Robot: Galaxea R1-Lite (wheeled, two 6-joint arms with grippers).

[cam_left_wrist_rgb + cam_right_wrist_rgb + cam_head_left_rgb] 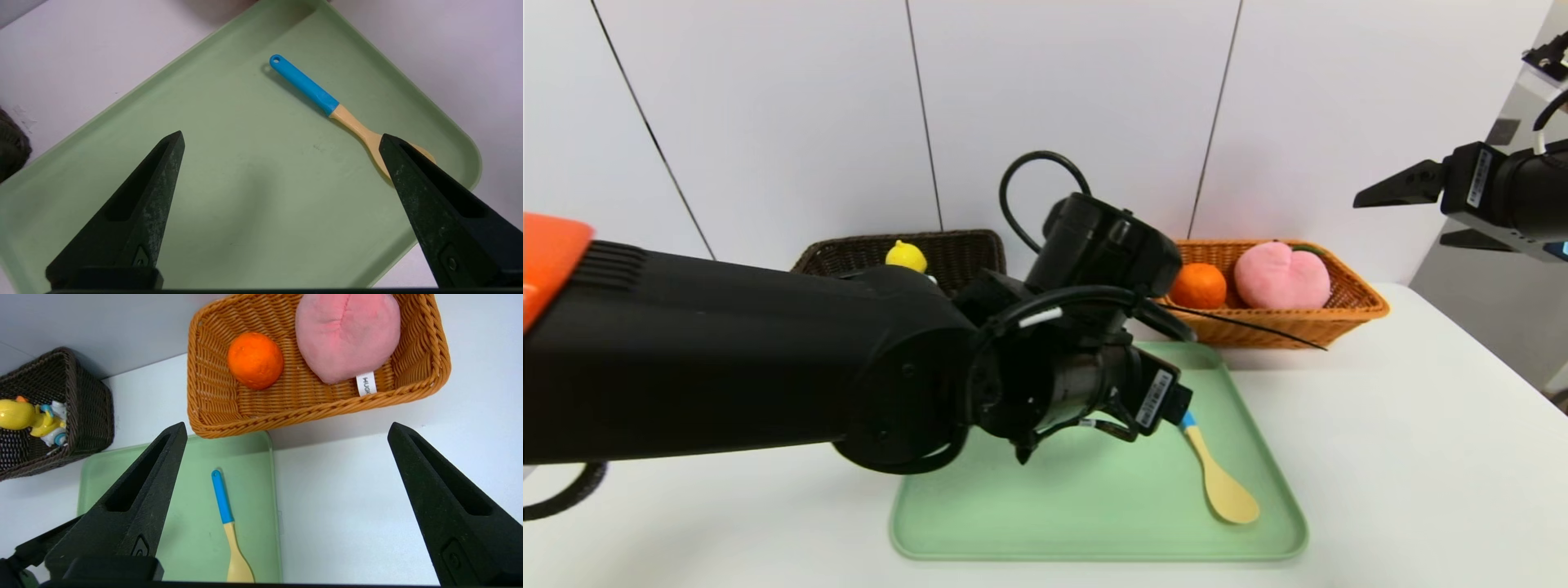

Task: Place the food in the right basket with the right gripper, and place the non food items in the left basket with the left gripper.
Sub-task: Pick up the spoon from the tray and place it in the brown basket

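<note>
A yellow spoon [347, 119] with a blue handle is seen lying flat on a green tray [204, 171], below the wide-open left gripper [282, 143]; judged light, rigid and low-lying, it is best pinched across the handle.

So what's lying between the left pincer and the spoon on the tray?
Nothing: in the left wrist view, only bare green tray lies between the open left pincer and the spoon.

Head camera facing forward-down, 2 wrist cameras looking down, all sharing green tray [1258, 457]
</note>
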